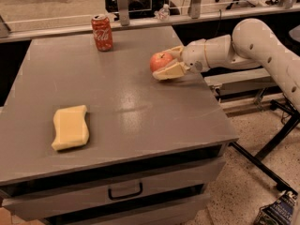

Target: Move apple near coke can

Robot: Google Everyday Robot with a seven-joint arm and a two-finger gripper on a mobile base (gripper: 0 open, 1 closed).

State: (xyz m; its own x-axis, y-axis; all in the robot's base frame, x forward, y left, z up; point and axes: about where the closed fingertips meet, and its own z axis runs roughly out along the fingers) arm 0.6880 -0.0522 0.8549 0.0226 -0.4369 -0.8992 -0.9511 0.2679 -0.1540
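A big grey table (140, 121) fills most of the view, and it has a drawer (125, 191) in its front side. A thick white robot arm (262, 46) reaches in over the right edge of the table.

A yellow sponge (70, 127) lies flat near the left edge, closer to the front. The red coke can (101, 32) stands up straight near the back edge, a little left of the middle.

The apple (159, 60) is red with a bit of yellow. It is by the right edge, toward the back right corner, and well apart from the can.

The gripper (164, 63) is at the end of the arm, just to the right of the apple. Its two pale fingers (172, 71) are closing around the apple, one behind it and one in front of it. The apple sticks out to the left, past the finger tips. I cannot tell if the apple sits on the table top or is a tiny bit above it.
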